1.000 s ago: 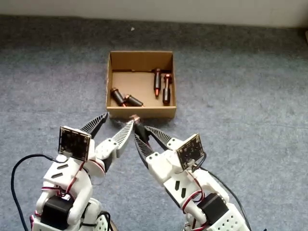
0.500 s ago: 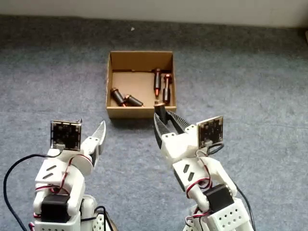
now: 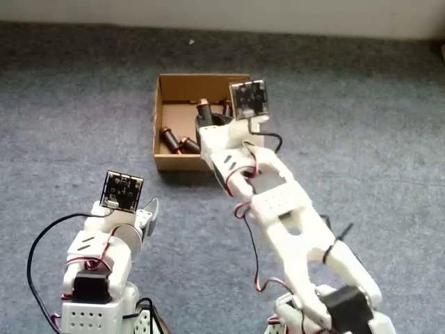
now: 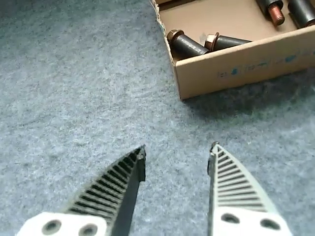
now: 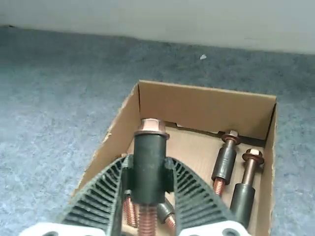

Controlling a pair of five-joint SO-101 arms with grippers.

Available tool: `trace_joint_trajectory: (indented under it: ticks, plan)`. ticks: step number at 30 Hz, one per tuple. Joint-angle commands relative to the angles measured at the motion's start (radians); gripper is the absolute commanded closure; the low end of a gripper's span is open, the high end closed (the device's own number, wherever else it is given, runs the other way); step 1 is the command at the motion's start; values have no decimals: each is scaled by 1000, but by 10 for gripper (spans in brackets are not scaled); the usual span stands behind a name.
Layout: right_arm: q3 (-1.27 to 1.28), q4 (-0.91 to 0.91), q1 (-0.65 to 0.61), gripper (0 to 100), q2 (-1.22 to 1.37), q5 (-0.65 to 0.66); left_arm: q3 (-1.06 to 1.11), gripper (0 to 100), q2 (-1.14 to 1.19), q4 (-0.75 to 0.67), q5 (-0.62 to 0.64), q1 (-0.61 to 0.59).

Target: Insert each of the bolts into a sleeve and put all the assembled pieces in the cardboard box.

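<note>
Open-topped cardboard box [image 3: 174, 163], assembled pieces [image 3: 170, 139] inside

floor: grey carpet [image 3: 361, 139] (short pile) | far edge: pale wall [image 3: 278, 12]

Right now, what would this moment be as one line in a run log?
right gripper: shut on assembled piece, above cardboard box | left gripper: open, over carpet | other pieces: in box

Right arm [image 3: 278, 202] outstretched, right claw [image 5: 147, 164] clamped on a sleeved bolt [image 5: 149, 142], left arm [image 3: 97, 257] folded back, left claw [image 4: 177, 148] spread apart
</note>
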Motion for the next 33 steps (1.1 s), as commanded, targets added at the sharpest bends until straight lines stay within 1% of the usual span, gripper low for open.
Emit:
trace_joint_trajectory:
  ticks: [1,4,7,10,12,17,20,23,25,33]
  plan:
    - [-188,-31,13,995,193,-2,-4,779,-2,-20,-11,-12]
    - [-245,-30,22,983,300,-2,-4,779,-2,-21,-11,-13]
    - [-251,-16,22,916,328,-3,-4,779,-2,-21,-11,-13]
    - [-262,111,19,863,317,-3,-4,779,-2,-21,-11,-13]
    - [-286,194,18,865,278,-3,-4,779,-2,-21,-11,-13]
    - [-306,384,21,871,85,2,-4,779,-2,-21,-11,-13]
    - [-285,478,21,915,-68,2,-2,780,-2,-21,-11,-13]
    - [-202,558,22,976,-223,2,-2,780,-2,-21,-11,-13]
    - [-120,584,22,995,-328,3,-2,780,-2,-21,-11,-13]
    - [269,587,22,994,-731,3,-1,780,-2,-23,-11,-12]
